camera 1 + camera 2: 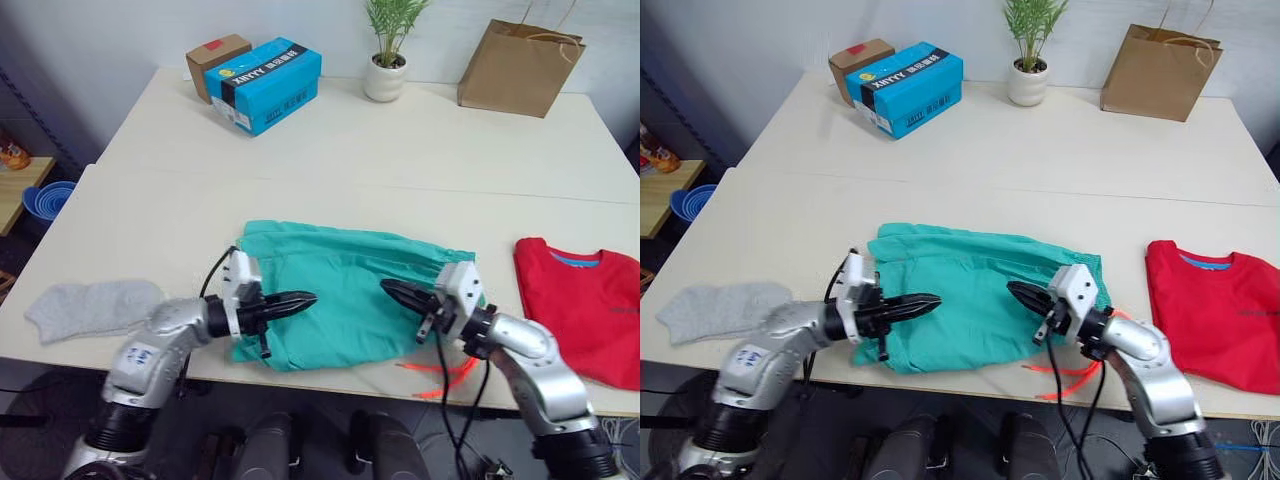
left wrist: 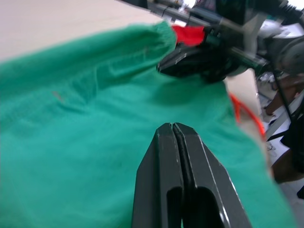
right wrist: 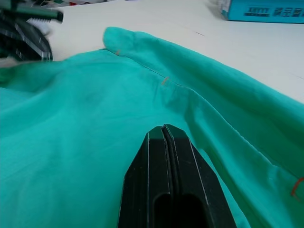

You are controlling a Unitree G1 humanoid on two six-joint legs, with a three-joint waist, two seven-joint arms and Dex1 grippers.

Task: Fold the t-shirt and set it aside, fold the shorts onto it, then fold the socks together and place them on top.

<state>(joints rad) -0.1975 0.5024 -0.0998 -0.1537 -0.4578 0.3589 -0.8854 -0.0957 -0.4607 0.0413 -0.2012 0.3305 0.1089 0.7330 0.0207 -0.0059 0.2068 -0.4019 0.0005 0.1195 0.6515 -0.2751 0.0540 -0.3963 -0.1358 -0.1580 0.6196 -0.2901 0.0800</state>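
Observation:
The teal-green shorts lie spread near the table's front edge, their orange drawstring trailing off the front at the right. My left gripper hovers over the shorts' left part, shut and empty, its tip pointing right. Facing it, my right gripper is over the right part, also shut with nothing in it. In the wrist views both sets of fingers are pressed together above the fabric. The red t-shirt lies folded at the right. The grey socks lie at the front left.
A blue shoebox and a brown carton stand at the back left. A potted plant and a brown paper bag stand at the back. A seam crosses the table behind the shorts.

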